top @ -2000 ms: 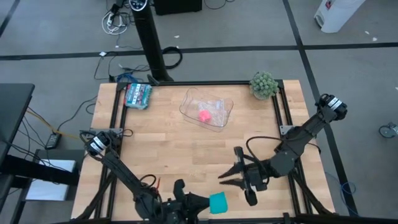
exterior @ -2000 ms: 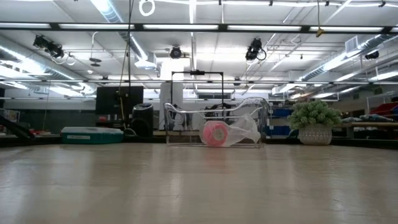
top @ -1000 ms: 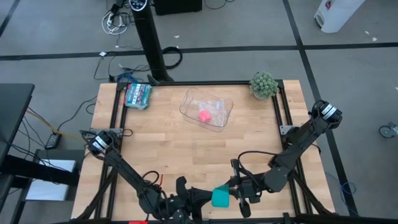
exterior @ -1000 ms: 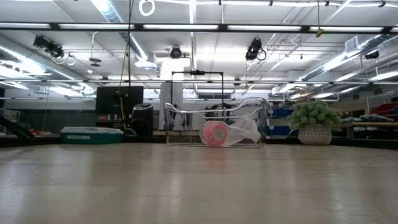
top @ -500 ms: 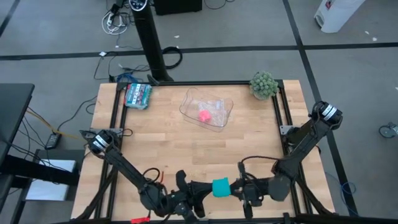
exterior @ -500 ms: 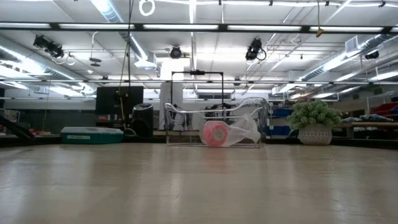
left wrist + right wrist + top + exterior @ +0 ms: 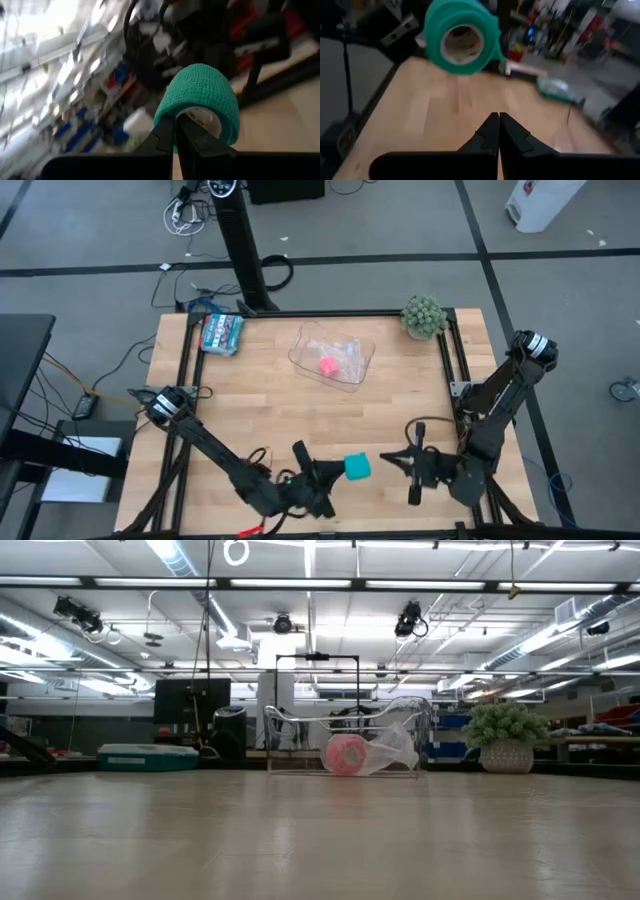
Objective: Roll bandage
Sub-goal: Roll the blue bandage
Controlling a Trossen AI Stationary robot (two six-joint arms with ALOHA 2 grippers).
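The low view catches neither arm nor the bandage (image 7: 357, 468), and the left gripper (image 7: 335, 474) is half lost against its own dark arm from above. One bandage roll, pinched by its wall in the left gripper's fingers (image 7: 167, 140), sits above the table's (image 7: 270, 410) near edge. The right gripper (image 7: 392, 461), fingers together and empty, faces it just beside.

"Any writing you can read?"

"Only faint dark print inside the cardboard core of the teal-green rolled fabric bandage (image 7: 200, 100) in my left claw (image 7: 175, 131); I can't make out the letters. Nothing else is legible."
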